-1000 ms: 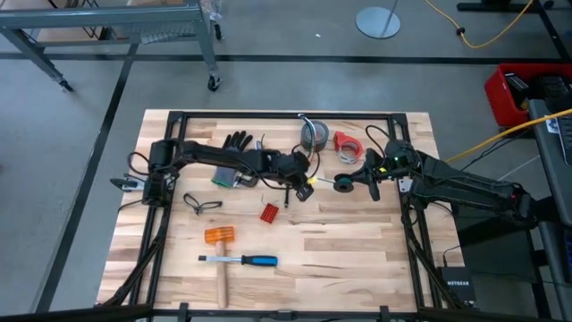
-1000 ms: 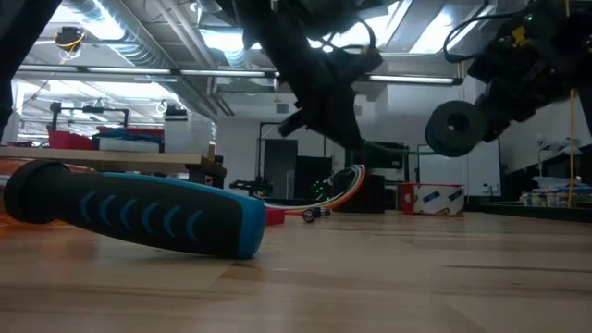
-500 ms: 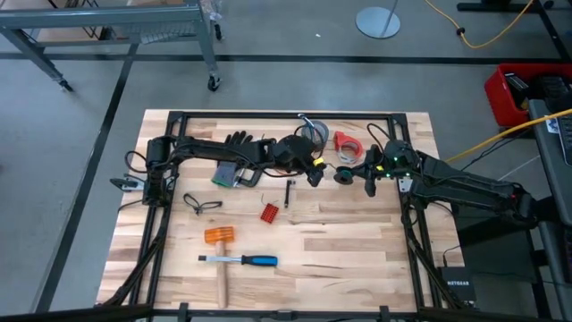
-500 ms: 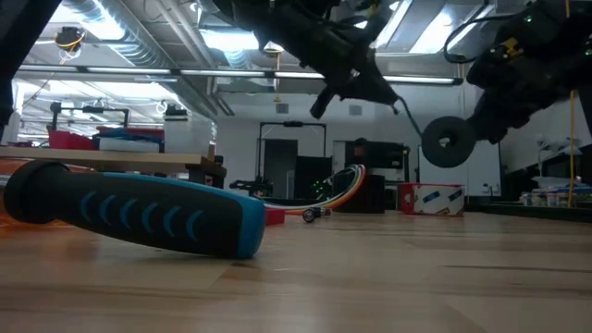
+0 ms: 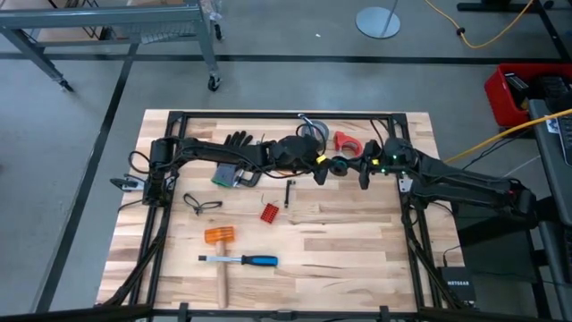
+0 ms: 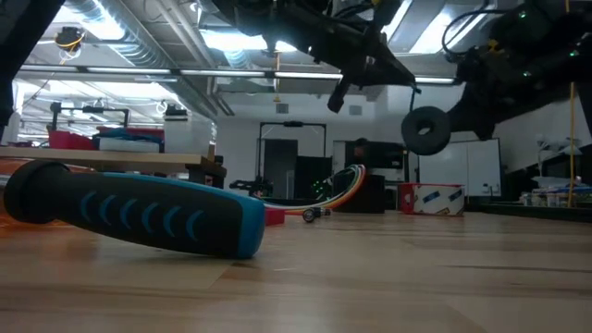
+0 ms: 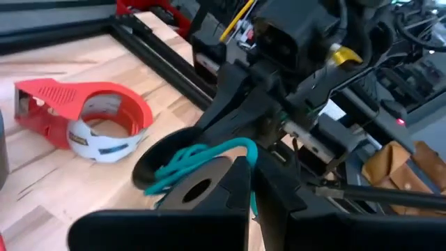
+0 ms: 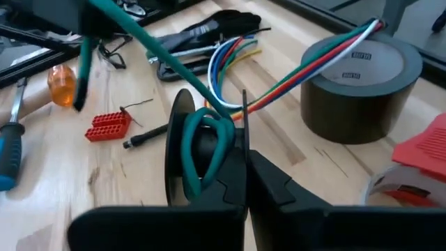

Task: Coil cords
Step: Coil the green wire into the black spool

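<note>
My right gripper (image 5: pixel 347 167) is shut on a small black spool (image 8: pixel 182 164), held in the air over the table's far middle. A green cord (image 8: pixel 209 136) is wound round the spool. My left gripper (image 5: pixel 319 172) is close beside the spool and shut on that cord. The spool also shows in the low view (image 6: pixel 426 129). A bundle of blue, white, green and orange strands (image 8: pixel 306 66) lies across the top of the grey tape roll (image 8: pixel 359 84). A thin black cord (image 5: pixel 202 204) lies on the table at the left. My left gripper pinches the green cord (image 7: pixel 249 152) between its two fingers, close to the spool. The cord runs straight from the spool up to the fingers (image 8: pixel 139 38). A short tail (image 8: pixel 83 66) hangs below them. My right gripper holds the black spool by its side (image 8: pixel 240 150), between its two fingers. The fingers themselves hide the exact place of contact. The spool stands on edge, lifted clear of the table, with the green cord looped round it.
A red tape dispenser (image 5: pixel 349 143) lies just beyond the grippers. Black gloves (image 5: pixel 237 140), a small red block (image 5: pixel 269 212), an orange-headed mallet (image 5: pixel 219 237) and a blue-handled chisel (image 5: pixel 246 260) lie on the table's left and near parts. The near right part is bare wood.
My left gripper has risen, and both grippers have gone toward the table's far edge. My right gripper has carried the spool toward the left gripper. My left gripper has gone a little toward the right, so the two now stand close together. The green cord stays between them.
</note>
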`<action>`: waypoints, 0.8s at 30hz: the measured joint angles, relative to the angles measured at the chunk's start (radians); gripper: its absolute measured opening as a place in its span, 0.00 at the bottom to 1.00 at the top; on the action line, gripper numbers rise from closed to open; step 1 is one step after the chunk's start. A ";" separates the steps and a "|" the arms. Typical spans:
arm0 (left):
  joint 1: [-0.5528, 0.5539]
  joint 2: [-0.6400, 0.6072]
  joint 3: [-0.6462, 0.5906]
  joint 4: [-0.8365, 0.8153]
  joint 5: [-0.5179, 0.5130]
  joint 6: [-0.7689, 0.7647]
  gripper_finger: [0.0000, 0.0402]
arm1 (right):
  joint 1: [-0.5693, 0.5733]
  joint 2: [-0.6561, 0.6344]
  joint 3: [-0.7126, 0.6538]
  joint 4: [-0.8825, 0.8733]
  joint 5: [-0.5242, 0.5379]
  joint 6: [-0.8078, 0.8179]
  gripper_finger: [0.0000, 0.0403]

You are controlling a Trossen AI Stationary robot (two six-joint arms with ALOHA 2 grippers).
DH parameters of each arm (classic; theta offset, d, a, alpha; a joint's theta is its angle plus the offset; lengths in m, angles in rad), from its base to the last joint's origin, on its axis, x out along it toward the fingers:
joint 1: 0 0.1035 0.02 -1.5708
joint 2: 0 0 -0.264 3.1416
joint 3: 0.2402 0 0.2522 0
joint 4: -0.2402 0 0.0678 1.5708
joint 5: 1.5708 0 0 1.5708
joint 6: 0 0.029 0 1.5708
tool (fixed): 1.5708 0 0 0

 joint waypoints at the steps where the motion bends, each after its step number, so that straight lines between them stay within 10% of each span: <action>1: -0.002 0.000 0.000 0.002 -0.005 0.000 0.00 | 0.000 0.018 0.000 0.018 0.000 0.004 0.01; 24: -0.038 0.000 0.000 -0.021 -0.102 0.053 0.00 | 0.000 0.402 0.000 0.661 0.010 0.232 0.01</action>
